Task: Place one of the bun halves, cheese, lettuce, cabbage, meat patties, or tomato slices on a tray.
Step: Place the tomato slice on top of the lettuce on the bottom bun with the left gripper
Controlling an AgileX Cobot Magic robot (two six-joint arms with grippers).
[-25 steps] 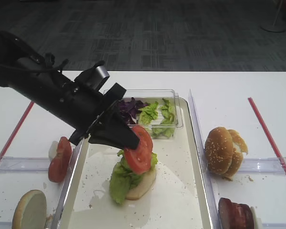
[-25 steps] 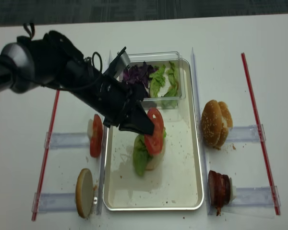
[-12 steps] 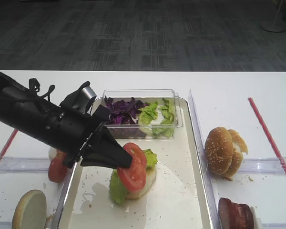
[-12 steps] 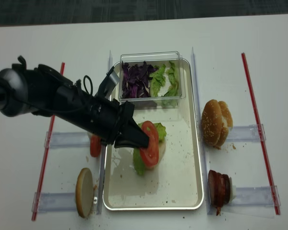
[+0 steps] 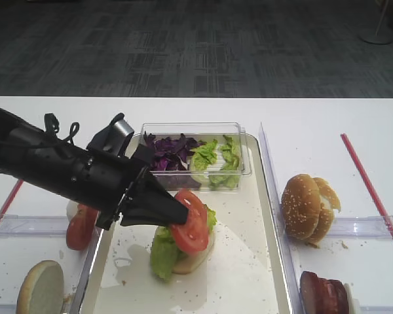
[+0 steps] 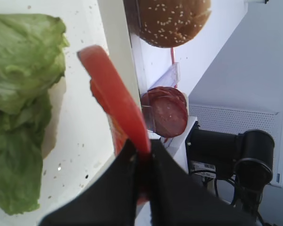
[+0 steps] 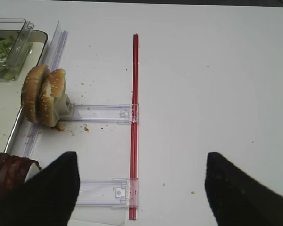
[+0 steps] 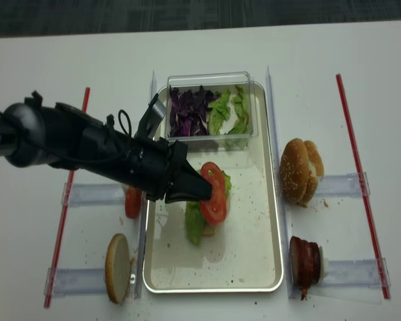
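Observation:
My left gripper (image 5: 179, 217) is shut on a red tomato slice (image 5: 191, 224), pinching its edge. The slice (image 8: 214, 194) stands tilted over the lettuce (image 5: 162, 252) and pale bun half (image 5: 200, 250) that lie on the metal tray (image 5: 245, 261). I cannot tell whether slice and lettuce touch. From the left wrist, the black fingers (image 6: 127, 179) clamp the slice (image 6: 114, 94) beside the lettuce (image 6: 23, 84). My right gripper (image 7: 141, 188) hangs open over bare table and a red strip (image 7: 133, 108), holding nothing.
A clear box (image 5: 239, 167) with purple cabbage (image 5: 171, 146) and lettuce sits at the tray's far end. Bun halves (image 5: 306, 206) and meat patties (image 5: 324, 294) stand in holders on the right. More tomato slices (image 5: 78, 226) and a bun half (image 5: 42, 288) are on the left.
The left arm has dropped lower and flatter over the tray's left rim. The gripped tomato slice came down onto the lettuce stack, then shifted slightly right.

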